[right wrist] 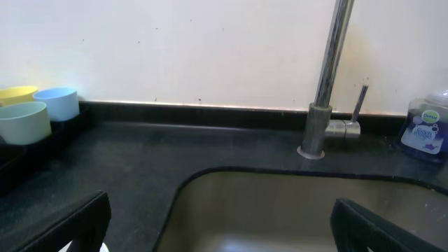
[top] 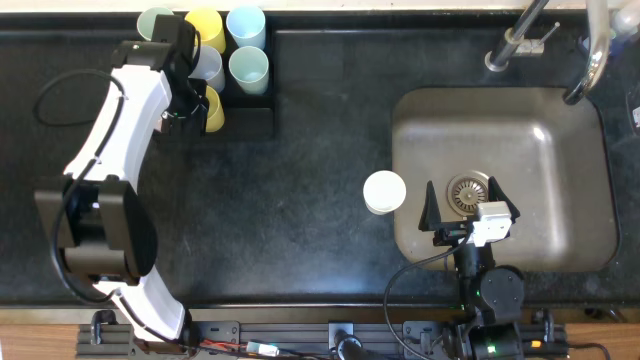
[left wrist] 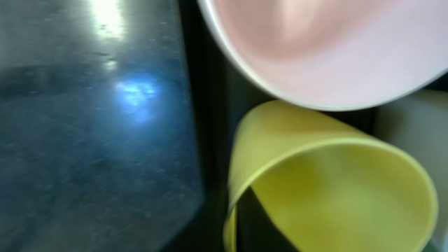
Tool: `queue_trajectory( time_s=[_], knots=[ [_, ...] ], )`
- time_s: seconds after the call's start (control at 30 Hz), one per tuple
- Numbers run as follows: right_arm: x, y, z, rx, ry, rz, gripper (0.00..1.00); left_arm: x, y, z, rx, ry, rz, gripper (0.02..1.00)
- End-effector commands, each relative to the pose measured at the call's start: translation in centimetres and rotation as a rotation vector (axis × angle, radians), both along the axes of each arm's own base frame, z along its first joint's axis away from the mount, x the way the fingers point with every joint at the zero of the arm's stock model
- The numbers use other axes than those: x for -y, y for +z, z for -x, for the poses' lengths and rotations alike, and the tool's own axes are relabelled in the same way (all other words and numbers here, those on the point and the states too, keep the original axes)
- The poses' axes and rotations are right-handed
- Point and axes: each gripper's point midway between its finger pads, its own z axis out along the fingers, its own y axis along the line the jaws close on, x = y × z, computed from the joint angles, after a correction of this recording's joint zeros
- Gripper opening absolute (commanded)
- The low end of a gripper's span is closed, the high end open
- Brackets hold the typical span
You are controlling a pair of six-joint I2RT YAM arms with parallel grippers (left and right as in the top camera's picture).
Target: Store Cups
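- Right gripper [top: 462, 190]: fingers spread wide, nothing between them; over the near left part of the steel sink [top: 560, 130].
- White cup [top: 384, 192]: upright on the black counter [top: 300, 200], just left of the sink's rim, apart from the right gripper.
- Left gripper [top: 185, 95]: at the near left corner of the black tray [top: 255, 122]; its fingers are nearly closed.
- Near yellow cup [left wrist: 329, 182]: in the tray's near row, just beside the left gripper.
- Pale cup [left wrist: 329, 49]: next row back, beside a teal cup [top: 248, 68].
- Far row, left to right: green cup [top: 152, 20], far yellow cup [top: 207, 25], light blue cup [top: 245, 22].
- Faucet [top: 515, 35]: beyond the sink, far right.
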Motion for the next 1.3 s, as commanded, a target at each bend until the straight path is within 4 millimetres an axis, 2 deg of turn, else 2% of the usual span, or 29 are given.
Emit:
queue_trajectory(
  time_s=[0.03, 0.13, 0.23, 0.33, 0.57, 0.6, 0.63, 0.77, 0.8, 0.87, 0.93, 1.03, 1.13, 1.2, 1.3],
  knots=[
    [0.1, -0.4, 0.0, -0.002, -0.005, 0.003, 0.996, 0.0, -1.8, 0.0, -0.037, 0.009, -0.014, 0.314],
    [0.1, -0.4, 0.0, -0.002, -0.005, 0.003, 0.998, 0.1, -1.0, 0.0, -0.017, 0.002, -0.032, 0.45],
    [0.1, -0.4, 0.0, -0.002, -0.005, 0.003, 0.998, -0.3, 1.6, -0.1, 0.048, -0.003, -0.081, 0.573],
    [0.1, -0.4, 0.0, -0.002, -0.005, 0.003, 0.998, -0.6, 5.2, 0.0, 0.141, 0.0, -0.11, 0.617],
    [0.1, -0.4, 0.0, -0.002, -0.005, 0.003, 0.998, -1.7, 15.4, 2.7, 0.394, -0.026, -0.192, 0.706],
    [0.1, -0.4, 0.0, -0.002, -0.005, 0.003, 0.996, -2.4, 18.4, 3.6, 0.475, -0.061, -0.243, 0.798],
    [0.1, -0.4, 0.0, -0.002, -0.005, 0.003, 0.996, -2.8, 19.7, 3.8, 0.511, -0.092, -0.277, 0.84],
    [0.1, -0.4, 0.0, -0.002, -0.005, 0.003, 0.998, -3.7, 27.2, 4.2, 0.736, -0.365, -0.498, 0.947],
    [0.1, -0.4, 0.0, -0.002, -0.005, 0.003, 0.998, -3.6, 28.3, 4.3, 0.776, -0.406, -0.529, 0.976],
    [0.1, -0.4, 0.0, -0.002, -0.005, 0.003, 0.998, -2.9, 31.4, 4.8, 0.901, -0.531, -0.624, 1.0],
    [0.1, -0.4, 0.0, -0.002, -0.005, 0.003, 0.998, -1.5, 34.0, 5.7, 1.057, -0.693, -0.736, 0.998],
    [0.1, -0.4, 0.0, -0.002, -0.005, 0.003, 0.998, 0.9, 35.7, 7.9, 1.255, -0.898, -0.904, 1.0],
    [0.1, -0.4, 0.0, -0.002, -0.005, 0.003, 0.996, 2.0, 34.6, 10.4, 1.373, -0.976, -1.006, 1.0],
    [0.1, -0.4, 0.0, -0.002, -0.005, 0.003, 0.998, 2.1, 32.5, 12.0, 1.416, -0.977, -1.03, 1.0],
    [0.1, -0.4, 0.0, -0.002, -0.005, 0.003, 0.996, 2.0, 28.0, 13.6, 1.409, -0.988, -1.021, 0.998]
  ],
)
